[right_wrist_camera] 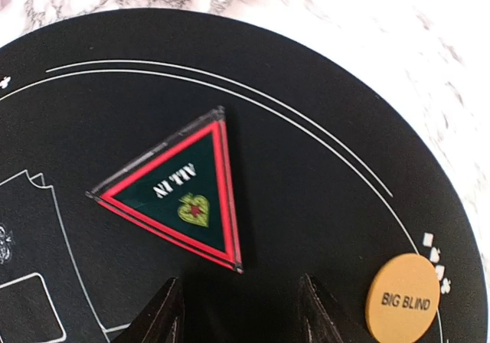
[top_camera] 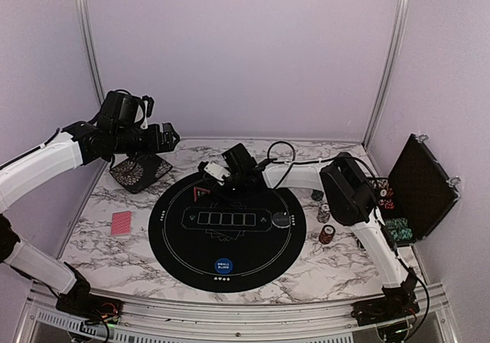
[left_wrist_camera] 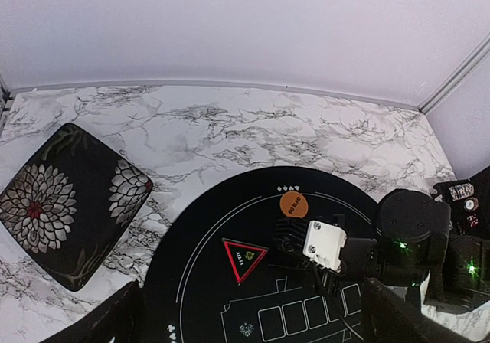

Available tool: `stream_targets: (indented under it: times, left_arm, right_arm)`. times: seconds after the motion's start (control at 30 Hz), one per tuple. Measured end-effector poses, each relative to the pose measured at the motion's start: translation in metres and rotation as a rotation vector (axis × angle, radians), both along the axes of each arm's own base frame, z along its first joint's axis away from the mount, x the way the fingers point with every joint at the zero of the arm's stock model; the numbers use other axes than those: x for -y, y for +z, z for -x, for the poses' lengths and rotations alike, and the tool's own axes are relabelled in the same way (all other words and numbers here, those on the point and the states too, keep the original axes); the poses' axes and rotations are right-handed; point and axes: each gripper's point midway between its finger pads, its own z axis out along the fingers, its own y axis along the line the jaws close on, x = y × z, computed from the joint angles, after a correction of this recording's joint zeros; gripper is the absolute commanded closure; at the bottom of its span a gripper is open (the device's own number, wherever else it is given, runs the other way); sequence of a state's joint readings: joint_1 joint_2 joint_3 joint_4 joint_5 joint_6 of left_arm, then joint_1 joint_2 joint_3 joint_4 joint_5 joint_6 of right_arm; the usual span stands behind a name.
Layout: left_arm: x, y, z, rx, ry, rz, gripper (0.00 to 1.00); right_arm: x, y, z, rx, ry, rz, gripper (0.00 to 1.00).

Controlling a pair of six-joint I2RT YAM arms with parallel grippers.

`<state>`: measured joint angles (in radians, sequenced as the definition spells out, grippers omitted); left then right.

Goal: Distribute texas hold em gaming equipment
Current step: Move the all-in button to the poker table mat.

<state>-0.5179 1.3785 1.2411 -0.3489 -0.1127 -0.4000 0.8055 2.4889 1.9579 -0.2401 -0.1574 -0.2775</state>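
Right gripper (right_wrist_camera: pixel 239 288), fingers spread and empty, hovers just beside the triangular marker (right_wrist_camera: pixel 180 194) lying flat near the mat's (right_wrist_camera: pixel 329 106) far edge; best to centre over it, then pinch across two edges; left gripper (top_camera: pixel 164 136) gapes wide, empty.

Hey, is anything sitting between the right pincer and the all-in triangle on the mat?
Nothing visible. In the right wrist view the right pincer hangs open just short of the triangle, with only bare black mat between them. The orange Big Blind button lies off to one side, out of the path.
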Motion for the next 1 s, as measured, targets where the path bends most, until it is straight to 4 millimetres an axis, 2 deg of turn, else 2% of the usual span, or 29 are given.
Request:
stream_targets:
  times: [0.37,0.7,0.8,1.0]
  left_arm:
    - [-0.001,0.006,0.002,0.013,0.0,0.007,0.01]
    - [-0.002,0.009,0.003,0.02,-0.001,0.01,0.01]
    - [-0.002,0.009,0.003,0.02,0.0,0.01,0.01]
    - [-0.002,0.009,0.003,0.02,0.001,0.011,0.01]
  right_arm:
    - [-0.051,0.0,0.019,0.059,0.118,-0.027,0.59]
    - [-0.067,0.001,0.026,0.042,0.13,-0.063,0.59]
    - [-0.07,0.001,0.028,0.032,0.124,-0.074,0.57]
    - [-0.07,0.0,0.028,0.009,0.097,-0.097,0.46]
